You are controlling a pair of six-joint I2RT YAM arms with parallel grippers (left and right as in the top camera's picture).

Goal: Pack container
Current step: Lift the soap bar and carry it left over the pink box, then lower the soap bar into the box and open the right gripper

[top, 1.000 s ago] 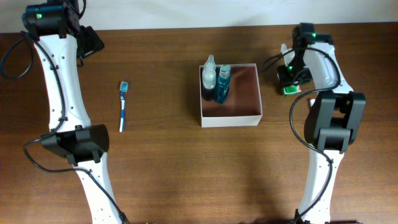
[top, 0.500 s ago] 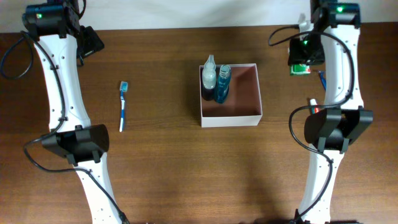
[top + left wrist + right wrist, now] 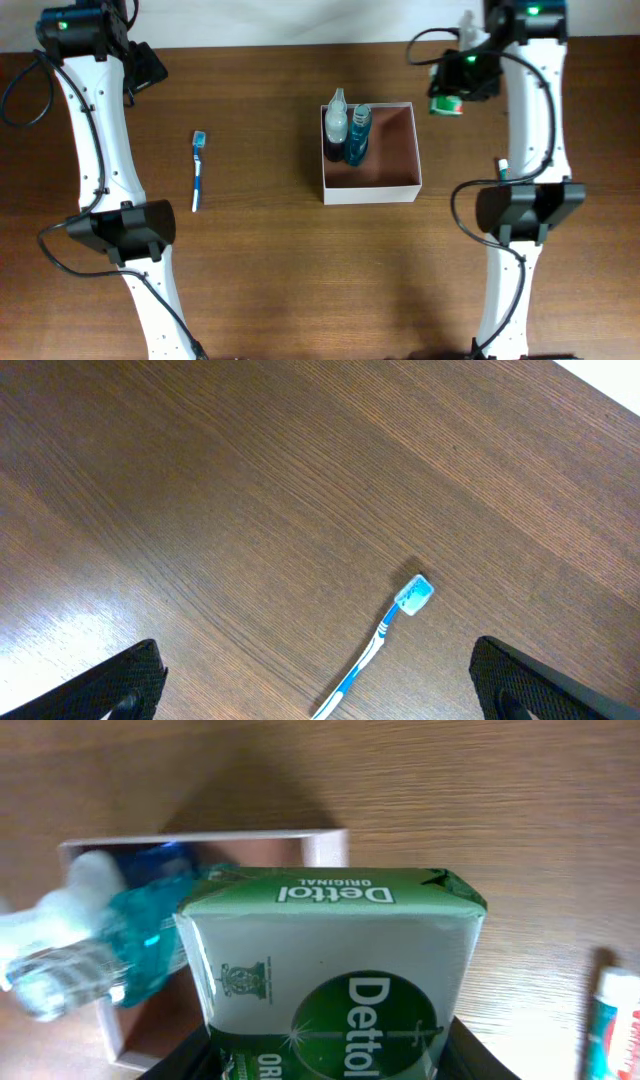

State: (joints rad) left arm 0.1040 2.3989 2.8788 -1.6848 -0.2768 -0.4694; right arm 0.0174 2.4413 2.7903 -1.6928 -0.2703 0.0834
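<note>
While aloft, green Dettol Original packet (image 3: 340, 980).

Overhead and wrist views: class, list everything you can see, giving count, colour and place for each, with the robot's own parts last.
container: one, white walls, pinkish-brown inside, middle of the table
clear bottle: one, white cap, inside the container by its left wall
blue bottle: one, blue, inside the container beside the clear bottle
toothbrush: one, blue and white, lying on the table left of the container
soap packet: one, green, held near the container's far right corner
tube: one, white cap, partly hidden, table's right side
table: one, brown wood
left gripper: open, above the toothbrush
right gripper: shut on the soap packet
</note>
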